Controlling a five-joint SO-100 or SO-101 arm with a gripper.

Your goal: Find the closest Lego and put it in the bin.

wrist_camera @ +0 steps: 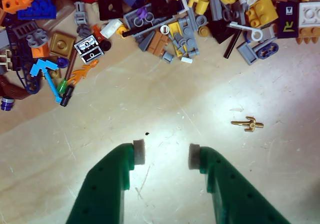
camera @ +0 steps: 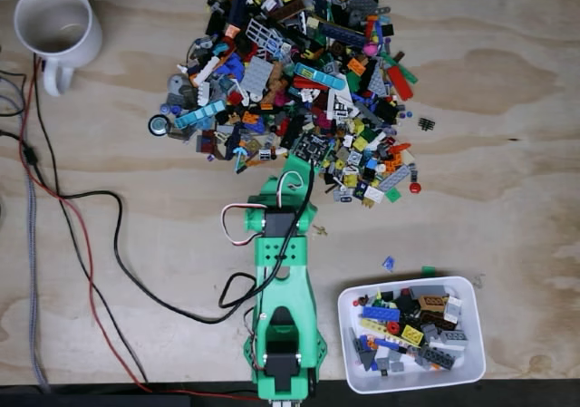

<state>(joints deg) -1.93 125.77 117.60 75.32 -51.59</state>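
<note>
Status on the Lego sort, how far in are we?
Done: the small white rectangular plastic bin already holds a layer of mixed bricks. In hand: nothing; the green gripper is open over bare wood at the edge of the big multicoloured Lego pile, with a small gold trident-shaped piece lying loose nearby. Left: most of the pile, plus a couple of strays beside the bin.

Wrist view: green gripper (wrist_camera: 166, 155) enters from the bottom edge, white-padded fingers (wrist_camera: 139, 151) spread apart with only bare pale wood counter (wrist_camera: 150, 104) between them. Lego pile (wrist_camera: 165, 19) runs along the top edge, well apart from the fingertips. A small gold piece (wrist_camera: 248, 124) lies alone on the counter to the right of the gripper, and a blue pickaxe-shaped piece (wrist_camera: 48, 77) lies at the pile's left edge.
</note>
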